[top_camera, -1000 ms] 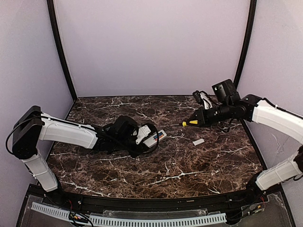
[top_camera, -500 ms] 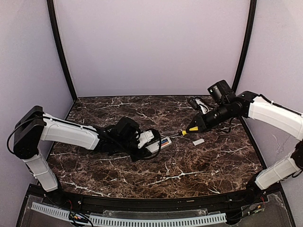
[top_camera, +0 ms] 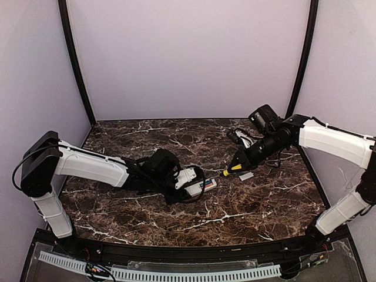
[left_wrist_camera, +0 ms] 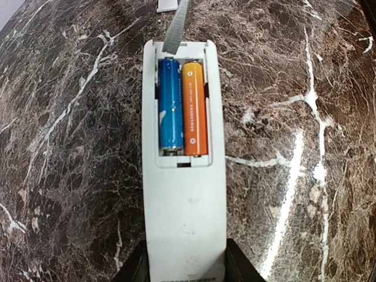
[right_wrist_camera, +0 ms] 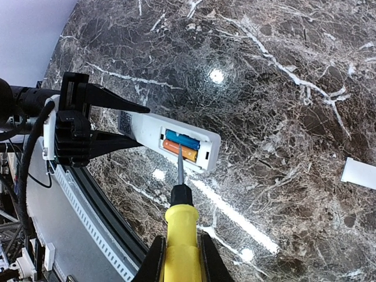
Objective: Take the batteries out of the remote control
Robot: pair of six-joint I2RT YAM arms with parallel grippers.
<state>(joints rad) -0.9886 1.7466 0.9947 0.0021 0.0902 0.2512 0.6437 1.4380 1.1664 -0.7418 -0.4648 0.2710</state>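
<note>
Change: right tool (right_wrist_camera: 181,258), clamped on yellow-handled steel screwdriver (right_wrist_camera: 181,220), has swung in | blade tip now at bay end, so I judge prying is next | left tool (left_wrist_camera: 187,267) pinches slim white plastic remote control (left_wrist_camera: 185,217) | blue battery (left_wrist_camera: 170,106) and orange battery (left_wrist_camera: 194,108) seated just ahead of it.

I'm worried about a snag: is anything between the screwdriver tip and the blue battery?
Nothing: the left wrist view shows the screwdriver tip right beside the far end of the blue battery.

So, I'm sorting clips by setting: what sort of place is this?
Likely a lab test booth: plain lilac walls enclose a marble-patterned table, with a left arm and right arm mounted at its near edge.
</note>
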